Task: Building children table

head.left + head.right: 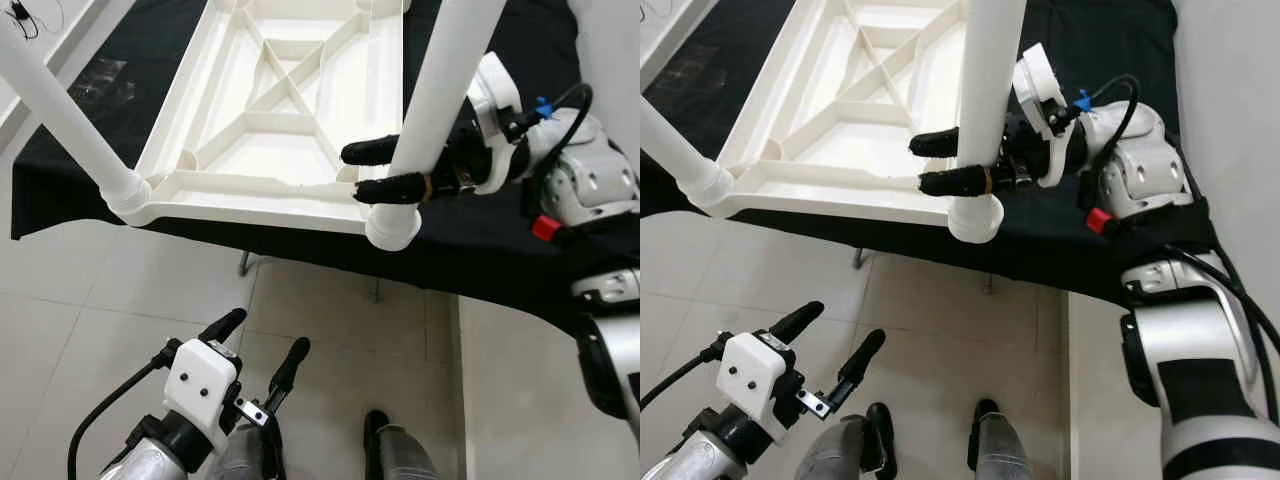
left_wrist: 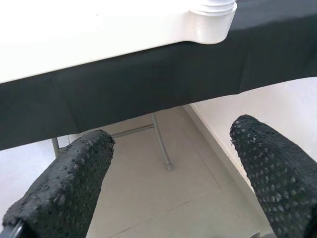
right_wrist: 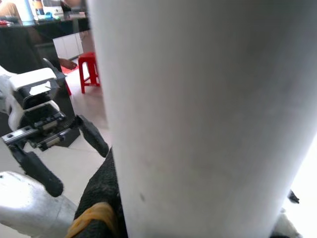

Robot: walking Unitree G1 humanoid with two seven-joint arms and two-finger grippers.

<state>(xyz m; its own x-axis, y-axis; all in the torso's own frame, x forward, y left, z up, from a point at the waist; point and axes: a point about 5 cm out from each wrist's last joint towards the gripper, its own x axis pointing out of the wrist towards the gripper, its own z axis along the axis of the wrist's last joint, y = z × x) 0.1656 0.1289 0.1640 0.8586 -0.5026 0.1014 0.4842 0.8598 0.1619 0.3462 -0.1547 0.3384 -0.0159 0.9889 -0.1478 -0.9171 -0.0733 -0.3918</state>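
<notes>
Head camera views show you a white plastic children's table top (image 1: pixel 280 120) lying upside down on a black cloth-covered workbench (image 1: pixel 480 250), its ribbed underside facing up. One white leg (image 1: pixel 440 90) stands in the near right corner socket (image 1: pixel 392 225); a second leg (image 1: pixel 60 110) sits in the near left corner socket (image 1: pixel 130 195). Your right gripper (image 1: pixel 385 170) has its black fingers closed around the right leg just above its socket. Whether that leg is fully seated looks uncertain from here. Your left gripper (image 1: pixel 262 348) hangs low over the tiled floor (image 1: pixel 330 320), fingers spread apart and holding nothing. You appear to be at the leg-fitting step. Next, press the held leg straight down into its socket, then let go.
</notes>
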